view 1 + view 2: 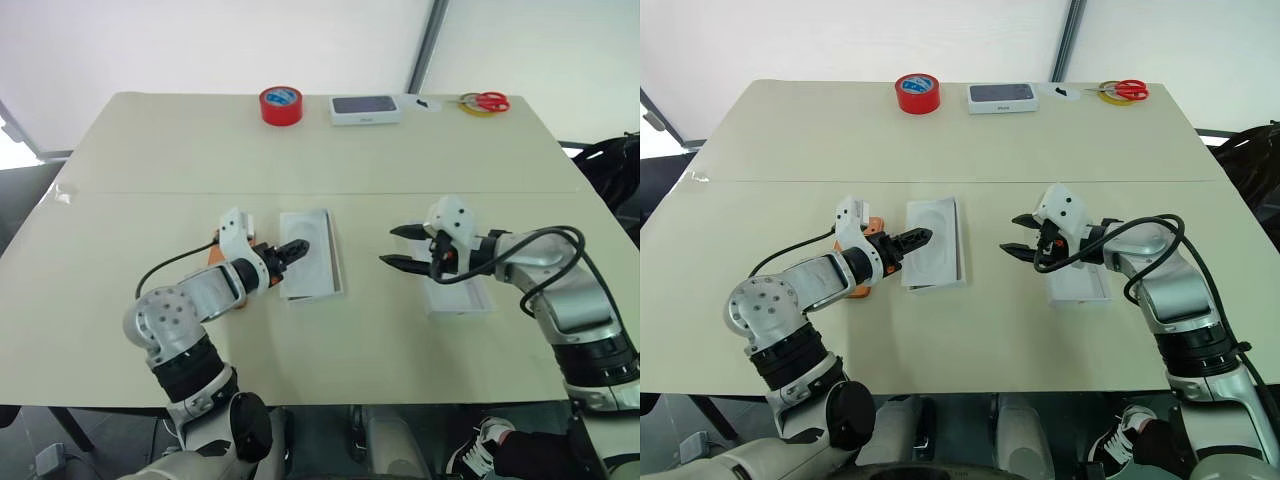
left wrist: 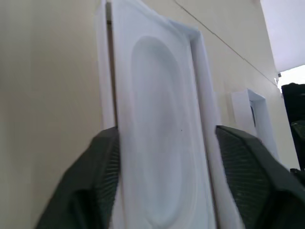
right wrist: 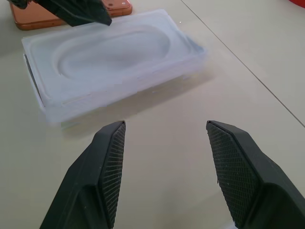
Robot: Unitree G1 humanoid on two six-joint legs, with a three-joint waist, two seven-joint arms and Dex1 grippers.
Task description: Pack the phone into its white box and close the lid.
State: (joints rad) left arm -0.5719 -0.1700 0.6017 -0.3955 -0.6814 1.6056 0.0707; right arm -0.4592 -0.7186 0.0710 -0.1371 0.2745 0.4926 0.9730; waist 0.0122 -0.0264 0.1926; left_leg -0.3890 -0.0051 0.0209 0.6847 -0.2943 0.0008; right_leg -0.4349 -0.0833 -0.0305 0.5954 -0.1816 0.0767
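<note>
We see the left gripper (image 1: 292, 249), fingers spread astride a white card (image 1: 309, 250) on the white box (image 2: 106, 71); the phone (image 3: 38, 16) lies at its nine o'clock. The right gripper (image 1: 403, 247) is spread, empty, above the lid (image 1: 457, 298).

1. Even, bright daylight is falling on the table (image 1: 150, 160); shadows are staying soft.
2. The white backdrop is washing out.
3. The card (image 3: 114, 57) is blurring in the right wrist view.
4. The left wrist view is looking hazy.
</note>
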